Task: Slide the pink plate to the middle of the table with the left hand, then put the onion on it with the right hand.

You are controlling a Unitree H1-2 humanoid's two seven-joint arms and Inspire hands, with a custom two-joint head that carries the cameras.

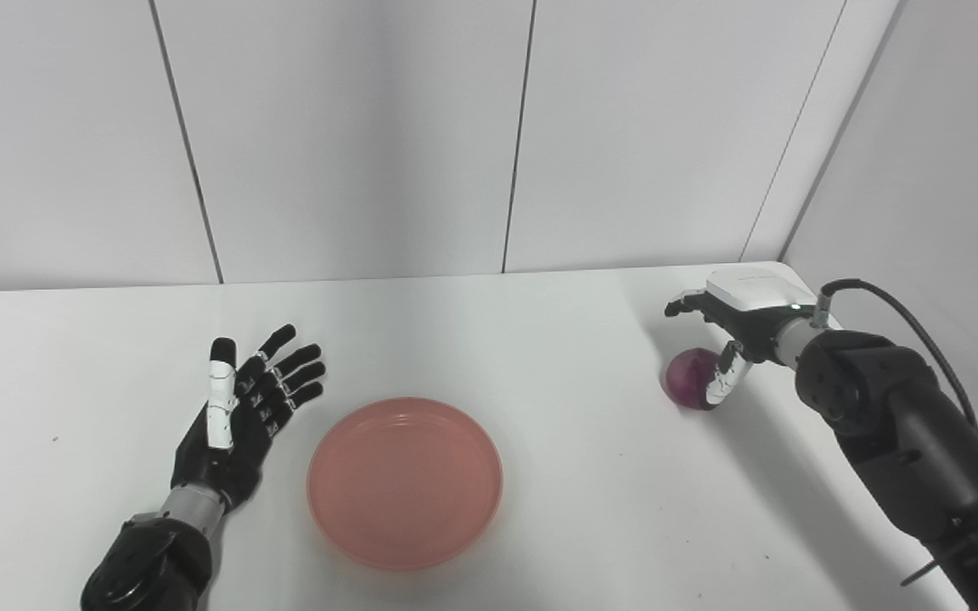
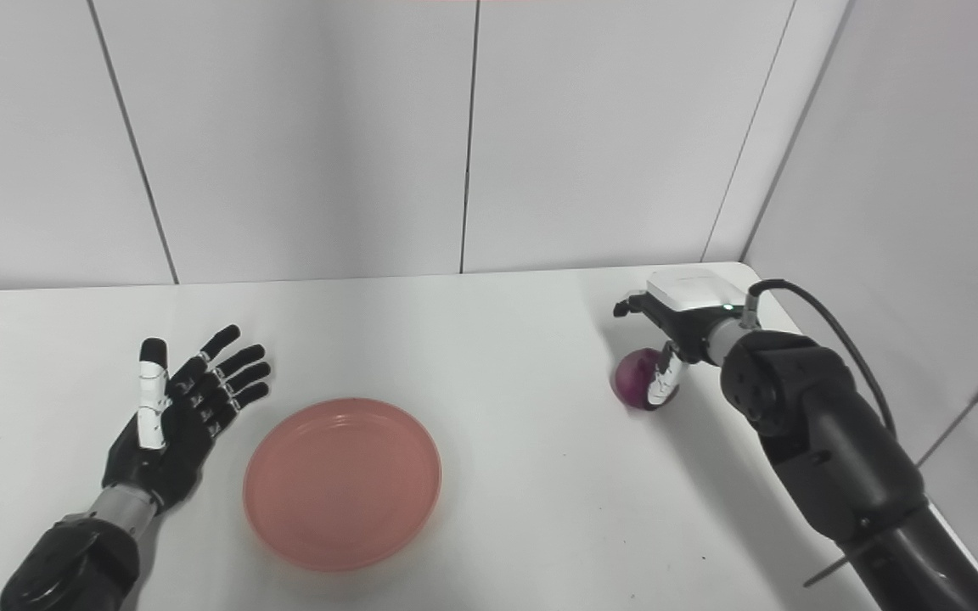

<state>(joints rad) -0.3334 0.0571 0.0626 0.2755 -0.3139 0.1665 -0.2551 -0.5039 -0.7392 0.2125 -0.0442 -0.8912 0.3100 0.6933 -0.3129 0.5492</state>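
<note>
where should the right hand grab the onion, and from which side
Take the onion across its round middle, coming down from above. It sits on the table with nothing beside it, and the right hand already hangs over it, thumb down its near side. Whether the fingers touch it cannot be told.

My left hand [image 1: 238,416], black with a white-backed thumb, sits in the lower left of the frame, palm turned up and inward, fingers [image 1: 294,373] spread apart and holding nothing. Its dark forearm enters from the bottom left corner. My right hand [image 1: 731,331], black under a white back cover, reaches toward the upper right of the frame, fingers curled downward, thumb [image 1: 722,378] pointing down. Its bulky black forearm, trailing a black cable, rises from the bottom right corner.
</note>
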